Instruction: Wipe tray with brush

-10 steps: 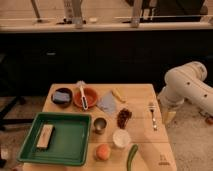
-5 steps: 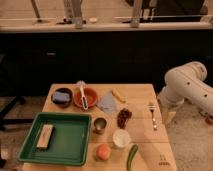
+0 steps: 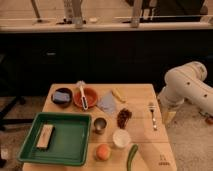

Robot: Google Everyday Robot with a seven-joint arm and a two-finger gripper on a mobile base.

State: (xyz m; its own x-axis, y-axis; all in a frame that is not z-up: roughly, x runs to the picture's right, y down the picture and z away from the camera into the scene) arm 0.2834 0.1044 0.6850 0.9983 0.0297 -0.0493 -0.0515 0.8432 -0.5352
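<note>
Nothing has moved since 1.0 s ago: arm, hand and every item sit in the same spots.

Near to far, all placed off the tray (image 3: pixel 28 146):
- tray: green plastic, rectangular, raised rim, at the near left of the wooden worktop (image 3: pixel 145 142). A tan rectangular block (image 3: pixel 45 136) lies inside it, left of centre.
- right of the tray's near corner: a round orange fruit (image 3: pixel 103 151), then a long green cucumber (image 3: pixel 132 156).
- small dark mark (image 3: pixel 161 161) on the worktop, far right of the tray's near edge, unreadable.
- right of the tray, mid-depth: a round white cup (image 3: pixel 120 138).
- just beside the tray's far right corner: a small shiny metal cup (image 3: pixel 100 125), then a dark red lumpy cluster (image 3: pixel 123 117), and further right a metal fork (image 3: pixel 152 115).
- beyond the tray's far edge: a dark bowl (image 3: pixel 62 96) and a round orange bowl (image 3: pixel 89 98), touching or nearly so.
- brush (image 3: pixel 83 96): slim, white, lying across the orange bowl with its rounded head at the far end. Its near end is close to the tray.
- right of the bowls: a grey cloth (image 3: pixel 106 103) and a small yellow piece (image 3: pixel 118 95).

White, smooth, rounded arm (image 3: pixel 187 85) is off the worktop's right edge, far right of the tray, elbow up. The hand (image 3: pixel 169 116) hangs well above table height beside that edge, holding nothing that I can see; spread or pressed together, cannot tell.
</note>
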